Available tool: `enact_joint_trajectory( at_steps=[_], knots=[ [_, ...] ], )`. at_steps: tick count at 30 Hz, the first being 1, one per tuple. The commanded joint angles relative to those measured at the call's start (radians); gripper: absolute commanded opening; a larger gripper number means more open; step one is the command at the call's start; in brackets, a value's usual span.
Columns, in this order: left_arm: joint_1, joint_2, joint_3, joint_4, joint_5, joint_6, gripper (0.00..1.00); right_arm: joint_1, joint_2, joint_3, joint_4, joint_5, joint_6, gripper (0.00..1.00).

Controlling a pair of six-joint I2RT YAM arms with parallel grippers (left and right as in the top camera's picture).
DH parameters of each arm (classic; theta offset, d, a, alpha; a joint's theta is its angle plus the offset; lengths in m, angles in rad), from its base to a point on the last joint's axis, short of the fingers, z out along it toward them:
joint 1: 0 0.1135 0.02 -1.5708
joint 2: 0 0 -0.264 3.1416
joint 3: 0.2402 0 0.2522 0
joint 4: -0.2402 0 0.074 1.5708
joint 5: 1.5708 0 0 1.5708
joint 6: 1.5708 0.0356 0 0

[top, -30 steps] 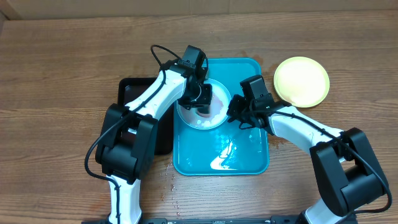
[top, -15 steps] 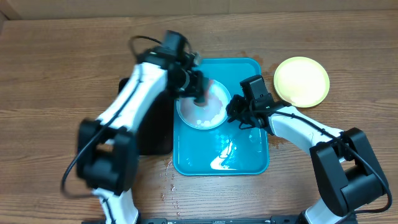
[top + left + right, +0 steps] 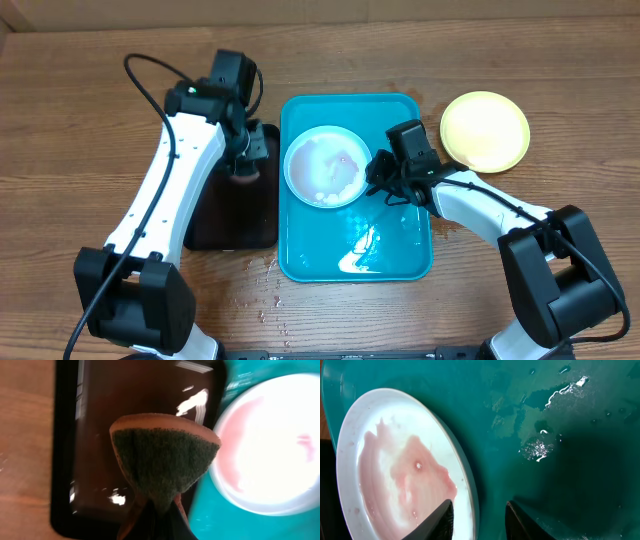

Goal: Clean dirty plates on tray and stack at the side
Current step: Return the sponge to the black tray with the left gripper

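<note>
- Overhead: the left arm has swung off the white plate (image 3: 325,166) since a second ago. The left gripper (image 3: 243,160) now hangs over the far right part of the black tray (image 3: 230,225), clamped on a sponge (image 3: 243,176).
- Overhead: the white plate lies uncovered in the far left part of the teal tray (image 3: 355,270). The right gripper (image 3: 378,178) sits at its right edge, where it was before. A yellow plate (image 3: 485,130) lies on the table (image 3: 100,60), just right of the teal tray's far corner.
- Left wrist: the sponge, green face up, is pinched at its near end between closed jaws. The black tray lies below it and the white plate to the right.
- Right wrist: the fingers (image 3: 442,520) stand narrowly apart astride the plate's rim, not pinching it. A pink watery smear (image 3: 405,480) covers the plate, and water glints (image 3: 540,447) on the teal floor.
</note>
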Motion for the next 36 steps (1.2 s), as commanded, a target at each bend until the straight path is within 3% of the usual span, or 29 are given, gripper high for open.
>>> enact_joint_trajectory(
  at_steps=[1, 8, 16, 19, 23, 27, 36],
  knots=[
    [0.001, 0.018, -0.083, 0.002, -0.098, -0.047, 0.04, 0.013, 0.006, -0.005, 0.004, 0.018, -0.005, 0.36],
    [0.037, 0.018, -0.195, 0.05, -0.092, -0.015, 0.04, 0.014, 0.044, -0.005, 0.039, -0.011, -0.003, 0.35],
    [0.112, 0.018, -0.207, 0.089, 0.091, 0.202, 0.04, 0.014, 0.05, -0.005, 0.044, -0.038, -0.003, 0.09],
    [0.132, 0.018, -0.207, 0.092, 0.14, 0.225, 0.04, 0.014, 0.05, -0.005, 0.045, -0.048, -0.003, 0.04],
    [0.137, 0.018, -0.207, 0.092, 0.167, 0.24, 0.04, 0.004, 0.05, -0.004, 0.061, -0.091, -0.004, 0.04],
    [0.137, 0.018, -0.207, 0.101, 0.294, 0.316, 0.04, -0.069, 0.048, -0.004, 0.074, -0.285, -0.029, 0.04],
    [0.137, 0.018, -0.207, 0.12, 0.273, 0.308, 0.04, -0.14, 0.048, -0.004, 0.048, -0.359, -0.059, 0.04]
  ],
)
